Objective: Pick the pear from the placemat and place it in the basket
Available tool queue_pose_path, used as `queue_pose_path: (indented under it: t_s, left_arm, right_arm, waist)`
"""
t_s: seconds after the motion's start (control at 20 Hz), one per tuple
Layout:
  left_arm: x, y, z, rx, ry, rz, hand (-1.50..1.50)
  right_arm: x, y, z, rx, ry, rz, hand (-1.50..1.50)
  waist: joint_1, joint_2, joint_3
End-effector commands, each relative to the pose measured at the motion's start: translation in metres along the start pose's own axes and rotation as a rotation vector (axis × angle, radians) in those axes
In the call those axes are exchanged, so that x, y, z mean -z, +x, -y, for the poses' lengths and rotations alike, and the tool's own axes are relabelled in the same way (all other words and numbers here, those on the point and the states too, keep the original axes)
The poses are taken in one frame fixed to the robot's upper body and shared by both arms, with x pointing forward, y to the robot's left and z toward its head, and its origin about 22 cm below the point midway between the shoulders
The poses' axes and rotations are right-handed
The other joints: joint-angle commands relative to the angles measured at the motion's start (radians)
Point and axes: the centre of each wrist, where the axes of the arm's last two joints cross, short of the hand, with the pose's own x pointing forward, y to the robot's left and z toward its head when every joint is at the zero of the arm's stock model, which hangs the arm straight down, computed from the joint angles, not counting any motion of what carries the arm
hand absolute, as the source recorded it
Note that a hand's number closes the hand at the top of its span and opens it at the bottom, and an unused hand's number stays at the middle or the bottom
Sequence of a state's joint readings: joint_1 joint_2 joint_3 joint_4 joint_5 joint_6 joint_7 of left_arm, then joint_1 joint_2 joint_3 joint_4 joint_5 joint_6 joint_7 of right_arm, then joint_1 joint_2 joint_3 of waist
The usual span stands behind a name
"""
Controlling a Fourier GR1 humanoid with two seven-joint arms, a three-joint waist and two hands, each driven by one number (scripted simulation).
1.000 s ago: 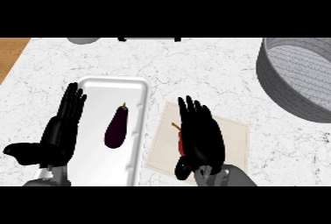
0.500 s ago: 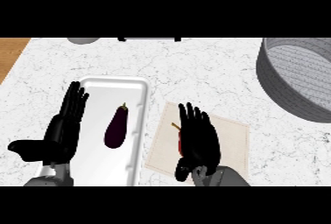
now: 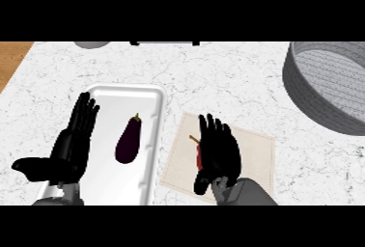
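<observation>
A beige placemat (image 3: pixel 253 152) lies on the marble counter right of centre. On it is a red pear (image 3: pixel 199 158) with a brown stem, mostly hidden under my right hand (image 3: pixel 219 154), which lies flat over it with straight fingers. The grey basket (image 3: pixel 328 84) stands at the far right edge, well away from the hand. My left hand (image 3: pixel 71 142) rests open at the left, fingers up, over the left rim of a white tray.
The white tray (image 3: pixel 153 140) holds a dark purple eggplant (image 3: pixel 129 142) just left of the placemat. A grey round object (image 3: pixel 92 44) and a dark bar sit at the far edge. Wood shows at the top left corner.
My right hand has drawn back toward me and slightly lower over the pear. The left hand has shifted a little.
</observation>
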State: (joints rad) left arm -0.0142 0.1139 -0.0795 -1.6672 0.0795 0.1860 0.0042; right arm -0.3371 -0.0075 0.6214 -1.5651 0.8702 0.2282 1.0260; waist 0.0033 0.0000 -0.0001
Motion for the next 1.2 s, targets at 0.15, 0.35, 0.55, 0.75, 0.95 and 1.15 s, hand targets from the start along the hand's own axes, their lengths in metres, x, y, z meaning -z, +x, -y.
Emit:
queue_pose_path:
  t_s: [0.15,0.35,0.55,0.75,0.95,1.15]
  left_arm:
    - [-0.015,-0.002,0.000,0.005,-0.006,0.011,0.00]
    - [0.000,-0.005,-0.006,-0.004,0.007,-0.005,0.00]
    - [-0.013,-0.001,-0.007,0.000,0.003,0.009,0.00]
    - [0.009,0.008,0.009,0.013,0.015,0.011,0.00]
    - [-0.001,0.003,-0.004,0.011,-0.016,-0.002,0.00]
    - [-0.009,0.001,-0.005,-0.003,-0.015,0.000,0.00]
  right_arm:
    - [-0.001,0.008,-0.012,-0.021,0.018,-0.079,-1.50]
    - [0.014,-0.031,-0.027,-0.015,0.034,-0.064,-1.50]
    - [0.010,-0.010,-0.019,0.020,0.008,-0.078,-1.50]
    - [0.020,-0.017,-0.037,-0.012,0.046,-0.041,1.50]
    - [0.029,-0.016,-0.024,-0.122,0.079,0.021,1.50]
    - [0.050,-0.016,-0.036,-0.127,0.090,0.032,1.50]
  waist:
    - [0.003,-0.001,0.000]
    - [-0.003,0.000,0.000]
    - [0.000,-0.001,0.000]
    - [-0.001,0.000,0.000]
    - [0.000,0.000,0.000]
    - [0.003,0.001,0.000]
